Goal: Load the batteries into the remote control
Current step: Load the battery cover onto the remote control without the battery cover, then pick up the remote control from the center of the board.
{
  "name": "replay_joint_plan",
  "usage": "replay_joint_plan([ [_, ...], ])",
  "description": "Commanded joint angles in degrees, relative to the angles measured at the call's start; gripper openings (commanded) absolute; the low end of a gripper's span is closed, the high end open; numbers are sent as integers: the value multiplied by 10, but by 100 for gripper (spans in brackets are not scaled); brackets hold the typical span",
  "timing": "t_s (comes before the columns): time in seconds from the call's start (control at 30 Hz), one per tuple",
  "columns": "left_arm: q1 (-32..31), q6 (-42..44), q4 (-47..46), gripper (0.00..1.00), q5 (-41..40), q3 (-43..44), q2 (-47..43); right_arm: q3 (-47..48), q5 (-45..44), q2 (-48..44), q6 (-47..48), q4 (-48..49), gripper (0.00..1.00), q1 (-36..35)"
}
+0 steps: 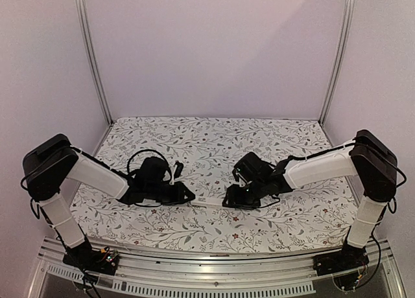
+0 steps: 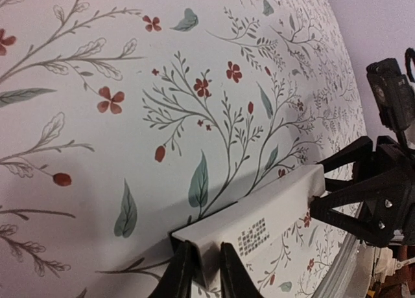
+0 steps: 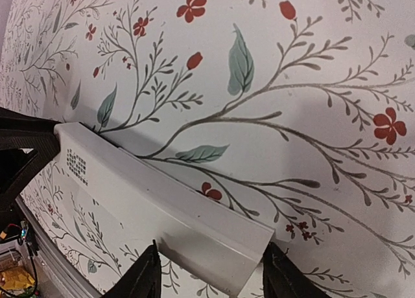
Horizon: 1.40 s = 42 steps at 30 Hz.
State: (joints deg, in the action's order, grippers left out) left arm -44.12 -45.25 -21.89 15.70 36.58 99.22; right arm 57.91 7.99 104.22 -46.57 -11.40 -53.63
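Observation:
The remote control (image 1: 209, 201), a slim white bar, sits between my two grippers at the middle of the table. In the left wrist view the remote (image 2: 259, 214) shows a small dark printed patch. My left gripper (image 2: 202, 272) is slightly open at its near end, and it also shows in the top view (image 1: 188, 195). My right gripper (image 3: 214, 272) spans the width of the other end of the remote (image 3: 162, 207), with a fingertip against each long edge. The right gripper also shows in the top view (image 1: 229, 201). The batteries are not in view.
A floral cloth (image 1: 214, 139) covers the table. Pale walls with metal posts (image 1: 91, 52) stand on three sides. A metal rail (image 1: 214, 272) runs along the near edge, and a black cable loop (image 1: 146, 157) hangs over the left wrist.

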Motion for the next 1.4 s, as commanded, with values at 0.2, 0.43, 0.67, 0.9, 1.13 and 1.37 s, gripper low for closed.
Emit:
replay_joint_plan([
  [0.2, -16, 9, 39, 20, -11, -22, -44, 5, -58, -53, 95, -45, 97, -3],
  [0.43, -17, 25, 34, 47, -80, -47, -140, 38, -46, -94, 304, -41, 99, -4],
  [0.67, -20, 32, 23, 64, -171, -109, -277, 65, 92, -37, 721, 14, 99, -16],
  [0.9, -26, 11, 35, 70, -301, -201, -480, 173, 63, 100, 818, -6, 99, -24],
  [1.13, -27, 31, 81, 71, -356, -227, -587, 188, 42, 155, 802, -14, 95, -34],
  [1.37, -26, 47, 89, 71, -362, -217, -582, 209, 54, 179, 786, -23, 87, -34],
])
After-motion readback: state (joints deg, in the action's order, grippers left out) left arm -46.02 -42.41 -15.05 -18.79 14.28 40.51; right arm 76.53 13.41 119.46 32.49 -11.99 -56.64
